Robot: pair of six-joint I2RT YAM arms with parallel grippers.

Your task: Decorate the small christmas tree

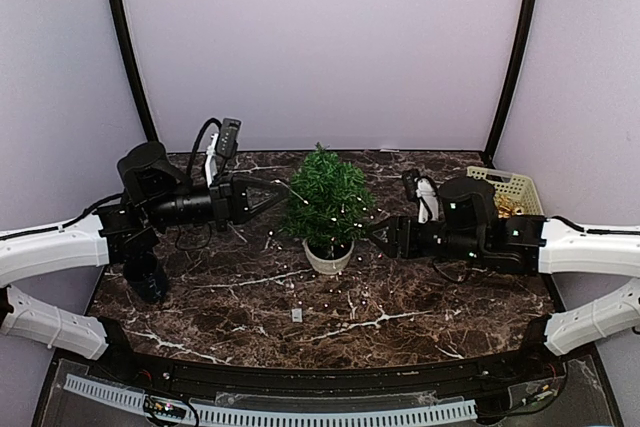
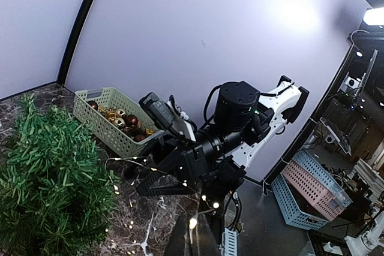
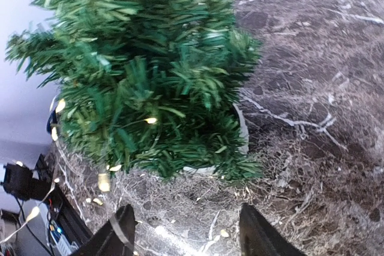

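Note:
The small christmas tree (image 1: 328,197) stands mid-table in its white pot (image 1: 328,259). A string of fairy lights (image 1: 352,209) is partly draped over it and trails across the table (image 1: 331,293). My left gripper (image 1: 283,191) is at the tree's upper left side, shut on the light string; one lit bulb sits between its fingers in the left wrist view (image 2: 193,225). My right gripper (image 1: 374,235) is open and empty, low on the tree's right side. In the right wrist view (image 3: 191,235) it faces the pot (image 3: 242,133) from a short distance.
A beige basket (image 1: 508,190) with gold and dark red baubles stands at the back right; it also shows in the left wrist view (image 2: 108,125). A small white box (image 1: 297,315) lies on the marble in front of the tree. Loose light wire lies around the pot.

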